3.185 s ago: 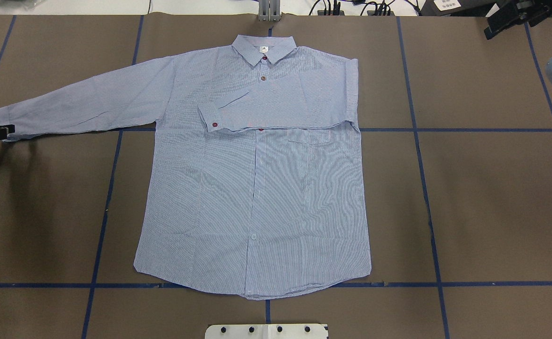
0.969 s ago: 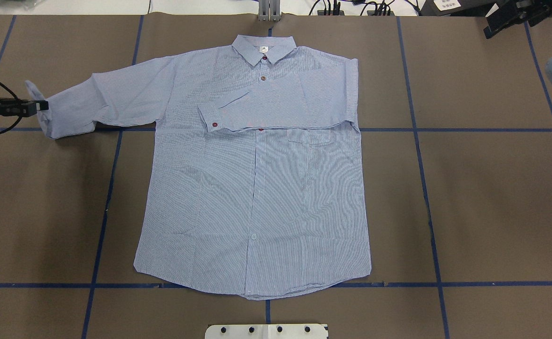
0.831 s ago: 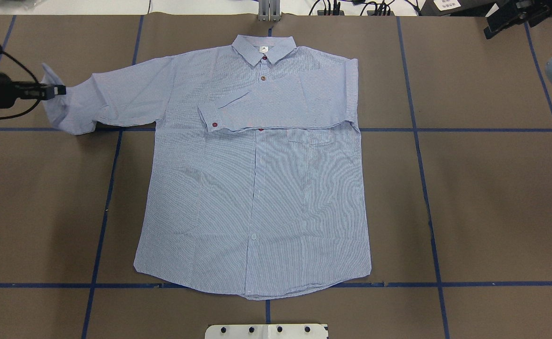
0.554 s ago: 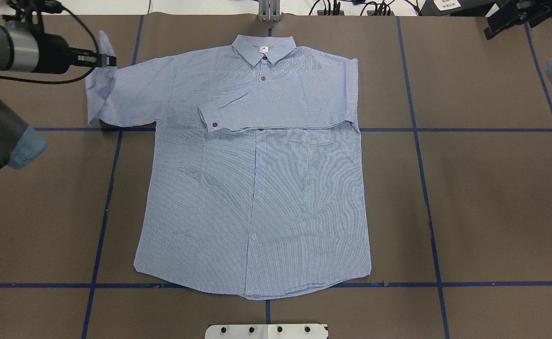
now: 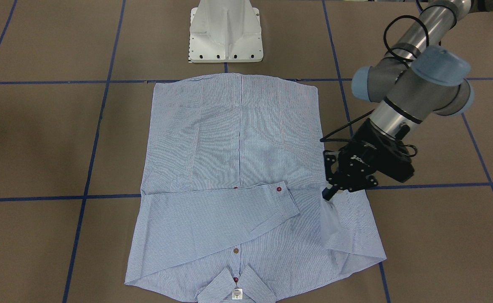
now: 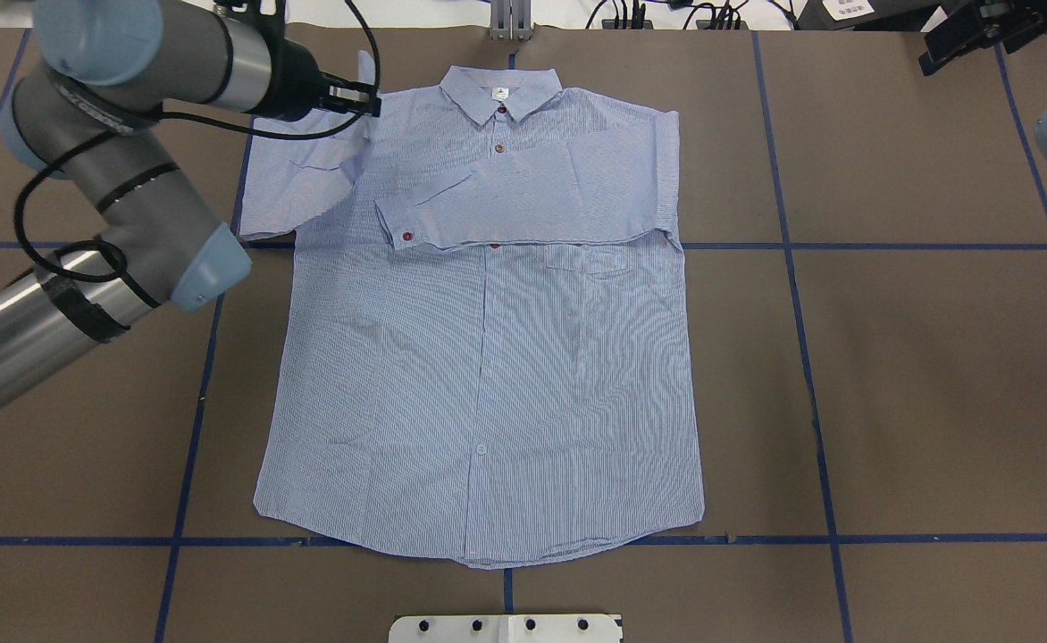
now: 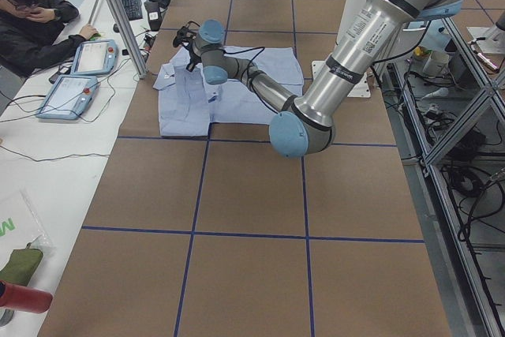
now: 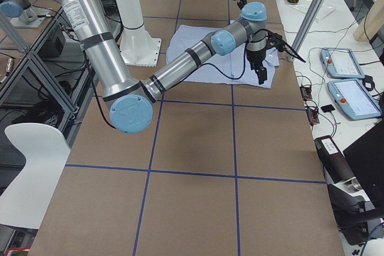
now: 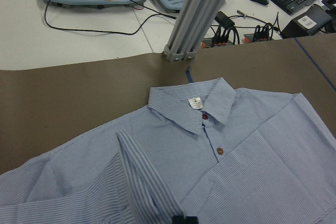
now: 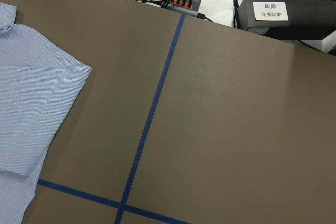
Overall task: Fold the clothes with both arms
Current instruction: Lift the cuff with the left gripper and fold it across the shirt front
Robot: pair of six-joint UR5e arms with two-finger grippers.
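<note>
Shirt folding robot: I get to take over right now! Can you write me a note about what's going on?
Left gripper: shut on a sleeve cuff, lifted over the shirt's shoulder near the collar.
Right gripper: raised off to the side, away from the shirt, nothing seen in it. It is open.
Shirt: flat on the table, front up, collar away from the robot.
Done: the other sleeve lies folded across the chest.
Left: lay the held sleeve across too, let go, then probably fold the body.
</note>
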